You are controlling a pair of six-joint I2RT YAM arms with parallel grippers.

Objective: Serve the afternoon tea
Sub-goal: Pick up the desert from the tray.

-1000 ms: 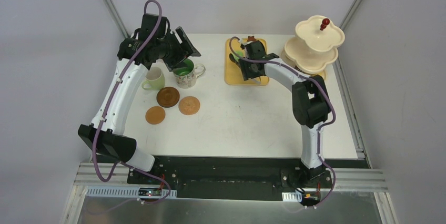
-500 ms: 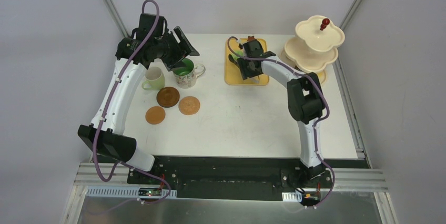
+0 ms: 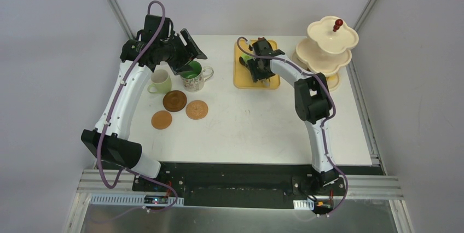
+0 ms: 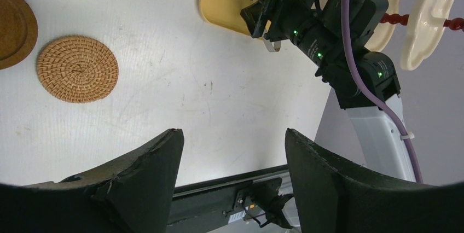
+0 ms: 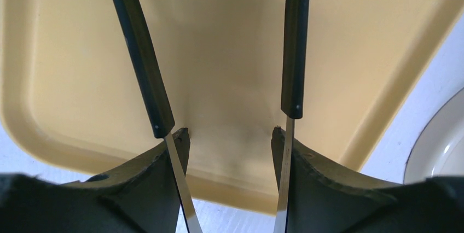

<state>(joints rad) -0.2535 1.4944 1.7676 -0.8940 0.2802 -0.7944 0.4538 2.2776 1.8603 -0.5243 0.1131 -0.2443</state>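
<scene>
While the right gripper point(image 5: 230, 134) sits over the yellow tray point(image 5: 350, 52) at about 12 o'clock on the table point(image 3: 246, 129), it's clamped half-wide on the black tongs point(image 5: 139, 52), one tong arm along each finger's inner face, both running out over the tray. At its 3 o'clock is the stand point(image 3: 328, 44) with the red knob point(image 3: 338, 24). Over at 10 o'clock the left gripper point(image 3: 189, 52) hangs wide and empty above the patterned mug point(image 3: 192, 80). The pale green mug point(image 3: 160, 82) is at that mug's 9, and the three coasters point(image 3: 174, 100) are around its 6 to 7.
</scene>
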